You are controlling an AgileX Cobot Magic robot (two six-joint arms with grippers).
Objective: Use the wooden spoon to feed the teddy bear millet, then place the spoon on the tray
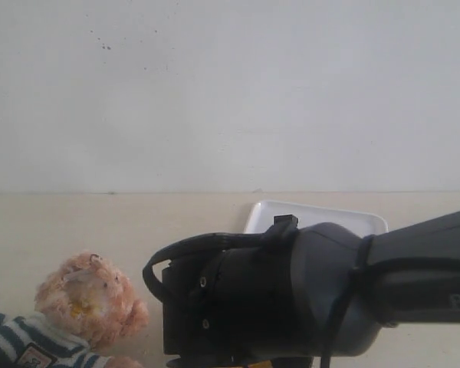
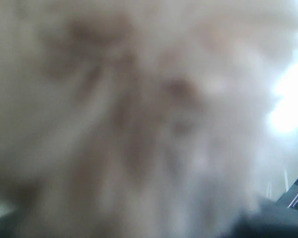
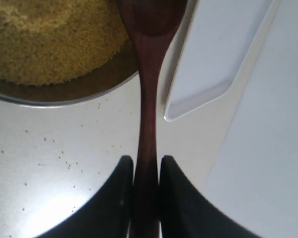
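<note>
In the right wrist view my right gripper (image 3: 146, 161) is shut on the thin handle of the dark wooden spoon (image 3: 148, 74). The spoon's oval end lies over the edge of the round metal bowl (image 3: 64, 96), which is heaped with yellow millet (image 3: 49, 39). The white tray (image 3: 218, 49) sits just beside the spoon, on the other side from the bowl. The teddy bear (image 1: 88, 299), in its striped shirt, is at the lower left of the exterior view with yellow specks on its muzzle. Blurred bear fur (image 2: 139, 114) fills the left wrist view and hides the left jaws.
The right arm's dark wrist (image 1: 291, 291) fills the lower middle of the exterior view and covers part of the tray (image 1: 345, 218). Loose grains (image 3: 64, 158) are scattered on the table by the bowl. A plain wall stands behind the table.
</note>
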